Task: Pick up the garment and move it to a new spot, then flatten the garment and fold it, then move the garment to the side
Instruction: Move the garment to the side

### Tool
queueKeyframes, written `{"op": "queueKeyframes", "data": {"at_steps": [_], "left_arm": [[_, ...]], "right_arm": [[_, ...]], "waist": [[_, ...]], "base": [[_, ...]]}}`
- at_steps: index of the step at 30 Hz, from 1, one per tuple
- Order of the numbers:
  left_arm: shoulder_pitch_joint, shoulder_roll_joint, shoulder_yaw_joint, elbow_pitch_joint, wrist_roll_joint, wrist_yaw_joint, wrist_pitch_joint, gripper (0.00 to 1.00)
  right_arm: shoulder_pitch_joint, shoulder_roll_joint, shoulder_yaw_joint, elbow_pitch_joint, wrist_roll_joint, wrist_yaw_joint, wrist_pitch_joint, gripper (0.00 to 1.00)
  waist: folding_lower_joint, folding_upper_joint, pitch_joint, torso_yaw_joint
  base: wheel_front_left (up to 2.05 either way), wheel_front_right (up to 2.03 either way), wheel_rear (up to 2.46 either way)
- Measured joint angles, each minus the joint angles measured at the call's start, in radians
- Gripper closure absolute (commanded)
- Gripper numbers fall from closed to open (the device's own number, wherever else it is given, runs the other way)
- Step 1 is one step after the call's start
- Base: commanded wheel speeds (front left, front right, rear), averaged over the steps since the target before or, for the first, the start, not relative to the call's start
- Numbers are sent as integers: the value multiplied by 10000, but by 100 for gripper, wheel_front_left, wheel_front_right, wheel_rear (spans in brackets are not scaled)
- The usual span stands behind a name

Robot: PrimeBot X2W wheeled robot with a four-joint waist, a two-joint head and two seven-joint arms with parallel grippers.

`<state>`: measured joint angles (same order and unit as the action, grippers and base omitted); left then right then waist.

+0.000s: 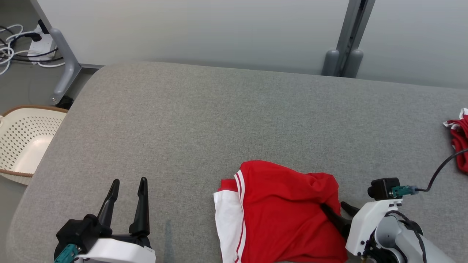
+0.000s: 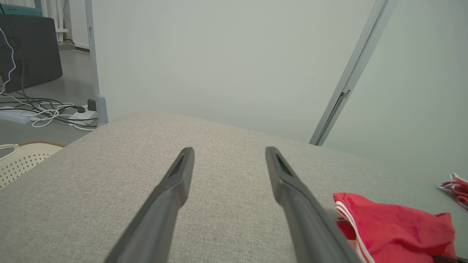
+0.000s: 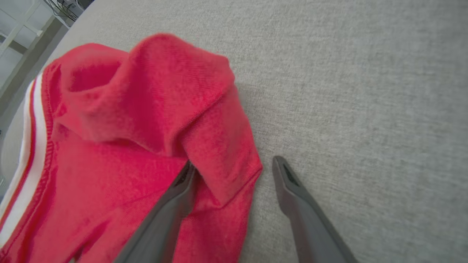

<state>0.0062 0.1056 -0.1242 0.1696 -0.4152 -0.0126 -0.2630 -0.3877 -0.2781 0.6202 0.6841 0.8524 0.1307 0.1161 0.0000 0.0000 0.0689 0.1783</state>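
A red garment (image 1: 281, 215) with white stripes and a white panel lies crumpled on the grey table (image 1: 219, 120), near the front edge right of centre. It also shows in the left wrist view (image 2: 395, 226) and the right wrist view (image 3: 128, 146). My right gripper (image 1: 338, 209) stands open at the garment's right edge: one finger lies on the cloth under a raised fold, the other rests on bare table, with the folded edge (image 3: 226, 175) between them. My left gripper (image 1: 128, 186) is open over bare table at the front left, well apart from the garment.
A second red and white cloth (image 1: 459, 142) lies at the table's right edge. A cream perforated basket (image 1: 25, 142) stands on the floor beside the table's left end. Cables and a power strip (image 1: 22, 44) lie on the floor at the far left. A pale wall backs the table.
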Motion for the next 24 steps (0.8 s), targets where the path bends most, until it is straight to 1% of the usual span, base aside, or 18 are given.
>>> {"op": "queueKeyframes", "data": {"at_steps": [1, 3, 6, 7, 8, 9, 18, 21, 24], "left_arm": [[-18, -6, -8, 15, 0, -13, 0, 0], [-94, -8, 0, 19, -2, -13, 0, 0], [-127, -12, 8, 50, -4, -40, 0, 0], [-128, -12, 6, 63, -6, -40, 0, 0], [-133, -12, 10, 81, -13, -42, 0, 0], [-140, -15, 10, 102, -13, -42, 0, 0], [-137, -21, 52, 157, -13, -42, -2, 0], [-118, -27, 0, 81, 17, -61, -2, 0], [-118, -40, -102, -40, 52, -186, -2, 0]], "right_arm": [[-108, 6, 58, 82, 445, 0, 316, 0], [-171, 19, 107, 54, 932, 0, 621, 0], [-244, -35, 332, -107, 1425, 0, 849, 0], [-257, -65, 420, -151, 1513, 0, 869, 49], [-278, -107, 516, -188, 1540, 0, 853, 79], [-287, -136, 606, -219, 1613, 0, 761, 100], [-651, -414, 1243, -491, 1879, 0, -146, 100], [-925, -596, 1496, -652, 1891, 0, -489, 100], [-1339, -869, 1797, -828, 1848, 0, -794, 100]], "waist": [[0, 0, 41, 69], [0, 0, 82, 123], [0, 0, 113, 184], [0, 0, 109, 198], [0, 0, 97, 210], [0, 0, 81, 221], [0, 0, -207, 142], [0, 0, -321, 9], [0, 0, -391, -210]], "base": [[0, 0, 0], [0, 0, 0], [0, 0, 0], [0, 0, 0], [0, 0, 0], [0, 0, 0], [0, 0, 0], [0, 0, 0], [0, 0, 0]]}}
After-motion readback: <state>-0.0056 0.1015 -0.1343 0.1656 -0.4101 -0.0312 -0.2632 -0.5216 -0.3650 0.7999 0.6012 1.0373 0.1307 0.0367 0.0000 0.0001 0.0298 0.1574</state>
